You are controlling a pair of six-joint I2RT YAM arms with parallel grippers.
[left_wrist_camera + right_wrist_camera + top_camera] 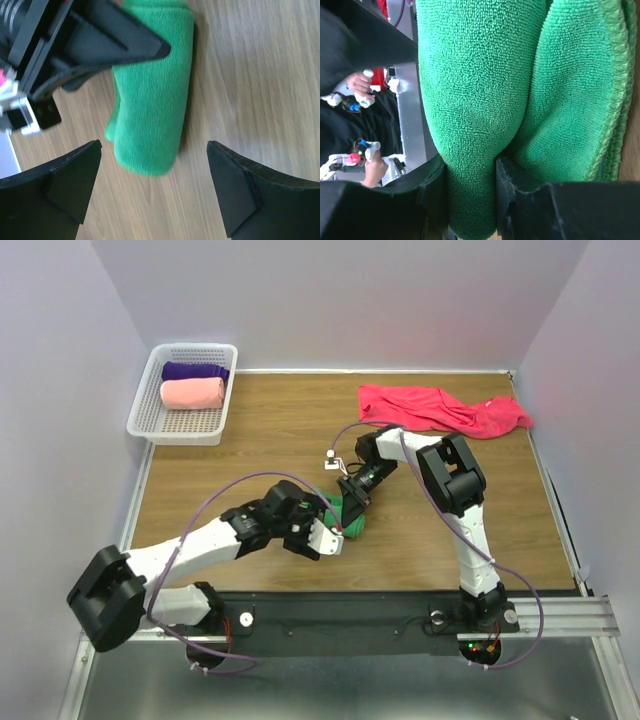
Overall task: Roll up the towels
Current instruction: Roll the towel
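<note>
The green towel [351,516], rolled into a stubby bundle, lies on the wooden table near the front middle. My right gripper [352,496] is shut on one fold of it; in the right wrist view that green towel [475,90] bulges between the fingers [432,187] of the right gripper [470,172]. My left gripper [333,532] stands wide open beside the roll's near end. The left wrist view has the green towel [152,100] just ahead of the left gripper [154,146], untouched. A crimson towel [440,408] lies spread and crumpled at the back right.
A white mesh basket [150,426] at the back left holds a rolled purple towel [195,370] and a rolled salmon-pink towel [192,393]. Grey walls close in the table on three sides. A black rail runs along the front edge.
</note>
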